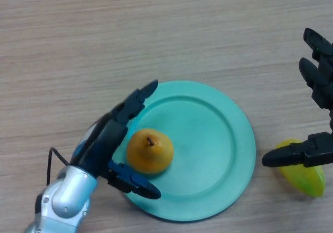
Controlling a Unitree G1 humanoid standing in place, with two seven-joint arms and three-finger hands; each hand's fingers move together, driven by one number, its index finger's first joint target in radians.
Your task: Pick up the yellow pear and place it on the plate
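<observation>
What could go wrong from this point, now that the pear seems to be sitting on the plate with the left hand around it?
1. The left hand is open round the yellow pear; pulling back carelessly could nudge it so that it rolls on the plate.
2. The pear stands near the plate's left side, so a push could send it over the rim.
3. The right hand hangs over a yellow-green object and could knock it.

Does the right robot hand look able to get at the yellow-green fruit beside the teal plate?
Probably yes: the right robot hand is open directly over the yellow-green fruit, its thumb across the top, and nothing lies between them.
</observation>
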